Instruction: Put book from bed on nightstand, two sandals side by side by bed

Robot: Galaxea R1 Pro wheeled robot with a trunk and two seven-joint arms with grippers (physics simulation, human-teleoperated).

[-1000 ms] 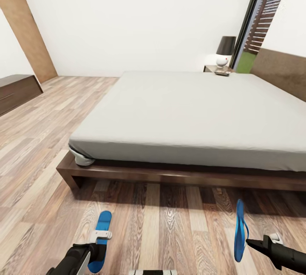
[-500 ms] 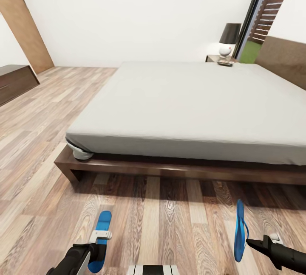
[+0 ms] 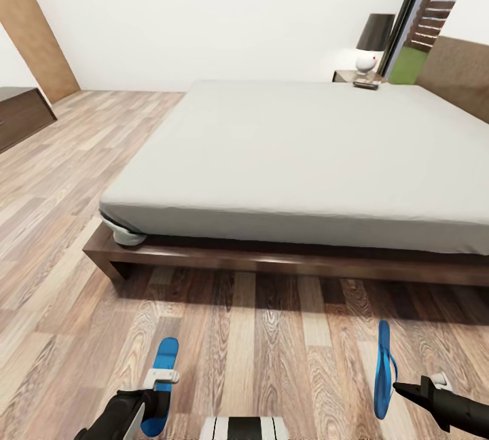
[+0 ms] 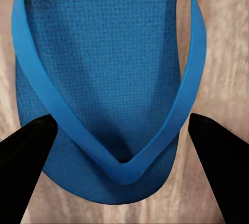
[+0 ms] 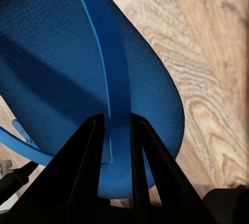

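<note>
- Blue sandal, on edge, pinched by its strap in our right end effector, near the bed.
- Left end effector spread wide around the other sandal over the floor.
- Book on the nightstand.

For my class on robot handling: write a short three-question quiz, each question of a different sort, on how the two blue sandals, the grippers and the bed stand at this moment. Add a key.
1. True or false: the right gripper pinches a strap of the right sandal.
2. Multiple choice: where does the book lie? A) on the mattress of the bed; B) on the nightstand beside the lamp; C) on the floor.
3. Fill in: in the head view, the right sandal hangs on ____, while the left sandal at the left gripper lies roughly flat.

Key: 1 true; 2 B; 3 edge.
</note>
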